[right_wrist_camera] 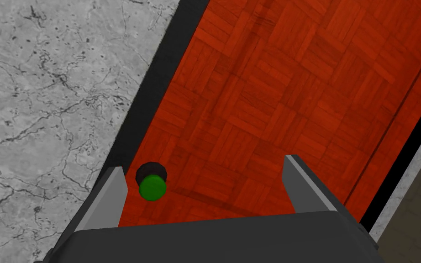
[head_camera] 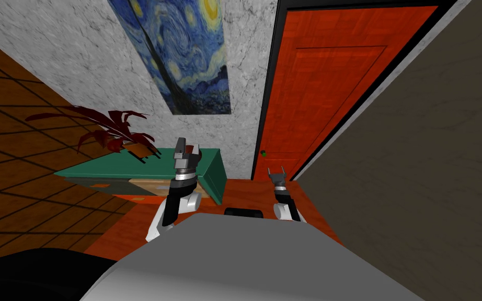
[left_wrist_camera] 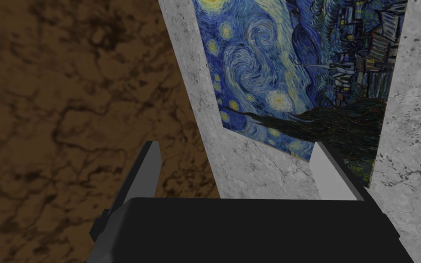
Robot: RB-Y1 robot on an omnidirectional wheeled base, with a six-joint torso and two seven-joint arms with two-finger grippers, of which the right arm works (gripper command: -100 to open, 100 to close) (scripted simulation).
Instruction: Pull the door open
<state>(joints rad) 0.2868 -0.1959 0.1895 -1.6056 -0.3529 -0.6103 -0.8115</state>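
The red door point(head_camera: 339, 94) filled the space ahead and to my right, shut in its black frame point(head_camera: 266, 78), with a grey marbled wall point(head_camera: 78, 62) running off to its left. Against that wall stood a green tabletop point(head_camera: 146, 163). My left arm was raised over the tabletop's near end. The left claw point(head_camera: 187, 149) was spread wide, holding nothing, and well apart from the door, so I judged it had no part in this job.

The right claw point(right_wrist_camera: 203, 165) pointed at the door face, its blades also spread and empty. The small green knob point(right_wrist_camera: 152, 187) sat near the door's left edge, just beside the frame.

Through the right wrist camera the knob lay between the two blades but crowded close to one of them, well off the claw's midline. From the head camera it was ahead of the right claw and a little to its left, with a gap between them. The knob stuck out of the door toward me, so its axis ran roughly along the claw's reach.

I judged the right arm much the nearer. The next move called for sliding that claw left to centre the knob, then advancing before pinching. Closing from there risked a glancing, one-sided grip.
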